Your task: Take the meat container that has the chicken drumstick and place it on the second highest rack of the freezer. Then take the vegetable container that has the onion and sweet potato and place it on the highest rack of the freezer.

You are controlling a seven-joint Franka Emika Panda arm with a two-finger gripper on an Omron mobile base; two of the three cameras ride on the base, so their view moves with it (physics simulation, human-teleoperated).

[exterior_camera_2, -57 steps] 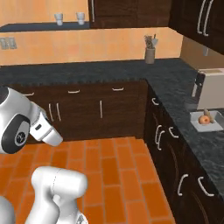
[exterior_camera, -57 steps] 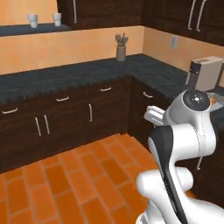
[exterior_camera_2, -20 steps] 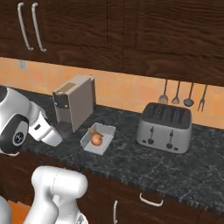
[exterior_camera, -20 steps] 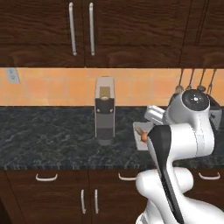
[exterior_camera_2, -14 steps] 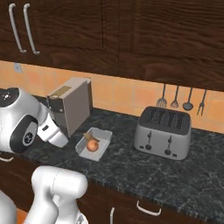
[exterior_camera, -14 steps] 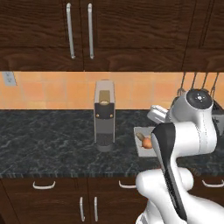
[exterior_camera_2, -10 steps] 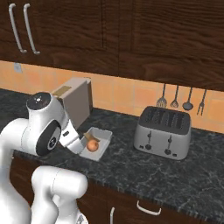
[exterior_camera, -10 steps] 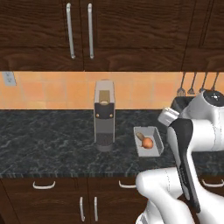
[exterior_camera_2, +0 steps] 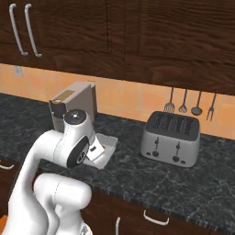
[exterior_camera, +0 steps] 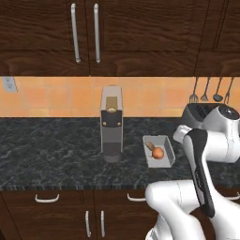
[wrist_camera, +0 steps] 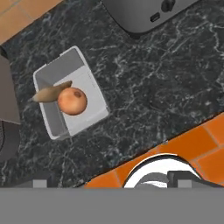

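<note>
The vegetable container is a shallow grey tray on the dark counter, just right of the coffee machine. In it lie the round onion and the tan sweet potato. From above, the hand view has the tray at upper left with the onion beside the sweet potato. My gripper hangs open above the counter's front edge, off to one side of the tray and apart from it. The hand partly covers the tray. The meat container, drumstick and freezer are out of view.
A grey coffee machine stands left of the tray and a chrome toaster to its right. Utensils hang on the orange backsplash. Dark wall cabinets are overhead. Orange floor lies past the counter edge.
The base has driven and turned, so the whole scene shifted to this counter. In the last half second the arm shifted slightly, keeping the hand over the counter by the tray.
</note>
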